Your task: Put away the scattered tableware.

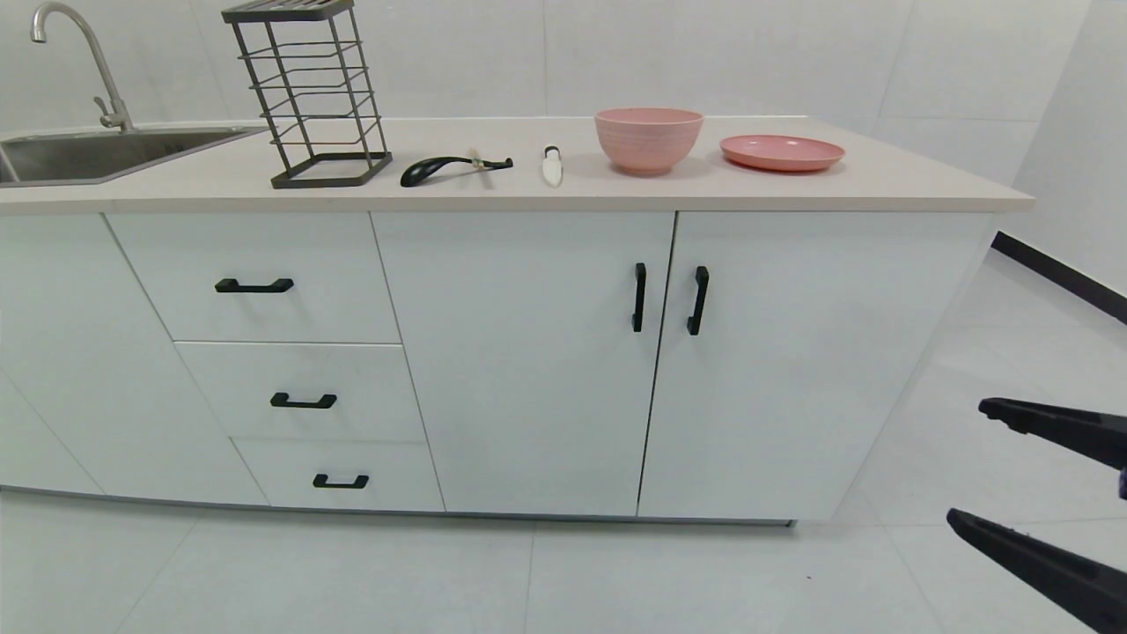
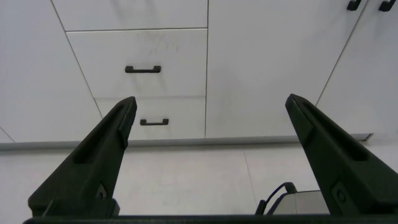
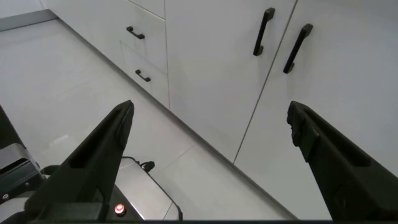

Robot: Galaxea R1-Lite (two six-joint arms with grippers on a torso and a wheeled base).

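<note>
Sink (image 1: 106, 155) cut by left edge; right pincer (image 1: 966, 462) cut by right edge.

Faucet (image 1: 113, 110) over a seemingly steel sink (image 1: 106, 154); white cabinets (image 1: 528, 370) below.

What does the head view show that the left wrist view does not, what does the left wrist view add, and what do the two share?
Head view adds: the counter with a wire rack, black spoon, white utensil, pink bowl and pink plate, plus the sink and the open right tool low on the right. Left wrist view adds: the left tool, open, seen close up. Shared: the white drawers with black handles, the cupboard doors and the tiled floor.
</note>
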